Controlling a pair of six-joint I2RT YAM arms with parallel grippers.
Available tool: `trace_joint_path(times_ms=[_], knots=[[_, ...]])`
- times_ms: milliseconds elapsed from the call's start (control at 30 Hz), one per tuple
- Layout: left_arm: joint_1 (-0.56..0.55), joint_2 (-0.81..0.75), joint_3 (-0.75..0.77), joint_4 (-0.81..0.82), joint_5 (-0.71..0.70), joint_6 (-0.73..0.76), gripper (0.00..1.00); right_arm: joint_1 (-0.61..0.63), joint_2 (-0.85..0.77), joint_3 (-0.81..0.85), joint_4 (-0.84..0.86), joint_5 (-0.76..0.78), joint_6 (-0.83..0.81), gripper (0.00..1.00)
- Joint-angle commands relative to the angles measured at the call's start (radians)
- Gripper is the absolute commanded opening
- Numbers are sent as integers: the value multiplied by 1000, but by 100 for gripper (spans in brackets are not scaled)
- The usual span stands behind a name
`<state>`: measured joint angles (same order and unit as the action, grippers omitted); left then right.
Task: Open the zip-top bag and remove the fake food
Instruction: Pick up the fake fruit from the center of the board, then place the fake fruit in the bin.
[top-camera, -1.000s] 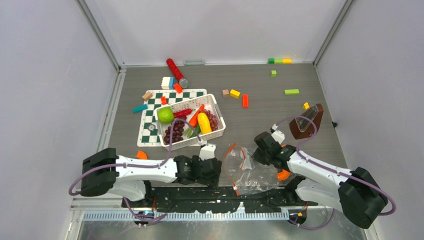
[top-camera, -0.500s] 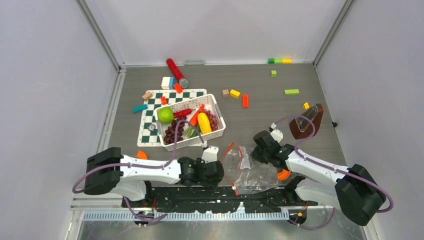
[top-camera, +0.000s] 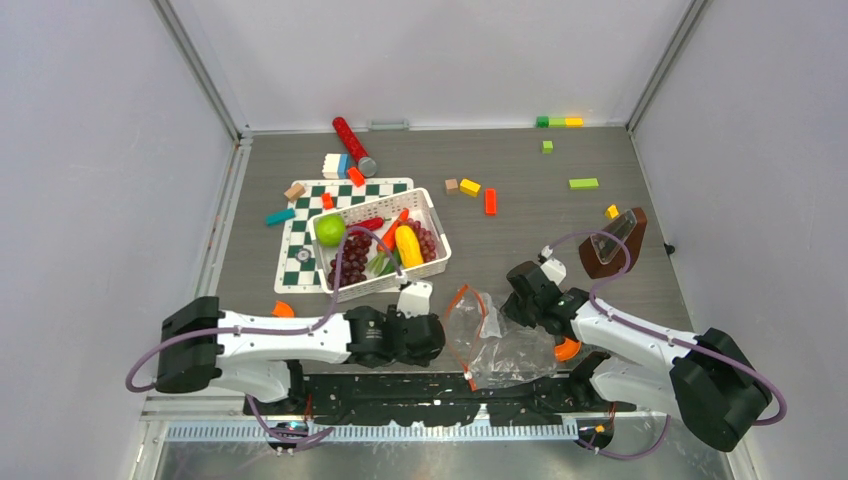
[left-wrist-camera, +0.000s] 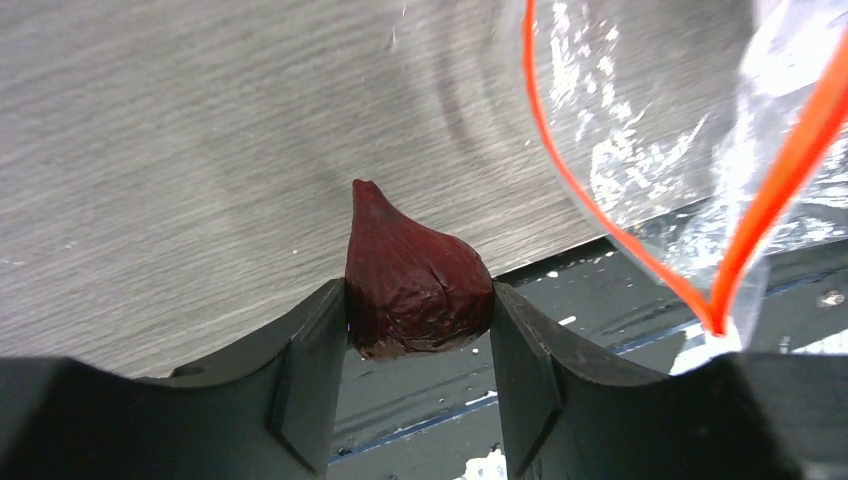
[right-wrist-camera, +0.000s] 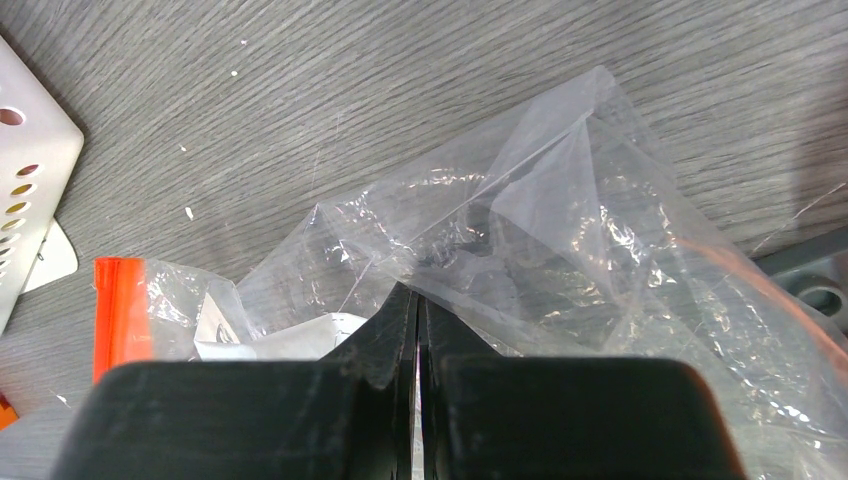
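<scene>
The left claw (left-wrist-camera: 418, 300) is clamped on a dark red fig-shaped toy fruit (left-wrist-camera: 405, 260), whose pointed end aims away from the wrist, just outside the open orange-rimmed mouth of the zip-top bag (top-camera: 497, 345) at the table's (top-camera: 600, 230) near edge. The right claw (right-wrist-camera: 415, 300) is pinched together on the bag's clear film. The white basket (top-camera: 441, 255) lies toward the far edge, nearest the left arm.

In the left wrist view the bag (left-wrist-camera: 640, 150) runs off the top and right edges, and the red piece (left-wrist-camera: 415, 280) has its base showing between the left jaws. From above, that piece is hidden under the left wrist, and the right jaws' tips cannot be made out. In the right wrist view the basket (right-wrist-camera: 25, 180) is cut by the left edge, the bag by the right.
</scene>
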<state>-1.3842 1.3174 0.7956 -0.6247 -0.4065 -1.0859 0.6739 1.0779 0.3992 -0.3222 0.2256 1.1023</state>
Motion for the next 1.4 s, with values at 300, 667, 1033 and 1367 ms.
trace_joint_path(times_ms=[300, 667, 1033, 1367], knots=[[363, -174, 234, -128, -28, 336, 45, 1, 0, -11, -26, -18, -9, 0], [811, -51, 368, -14, 162, 599, 47, 1, -4, -9, -23, -37, -18, 0], [918, 156, 390, 99, 229, 658, 47, 1, -40, -22, -47, -38, -22, 0], [953, 264, 413, 132, 216, 689, 47, 0, -34, -22, -48, -38, -30, 0]])
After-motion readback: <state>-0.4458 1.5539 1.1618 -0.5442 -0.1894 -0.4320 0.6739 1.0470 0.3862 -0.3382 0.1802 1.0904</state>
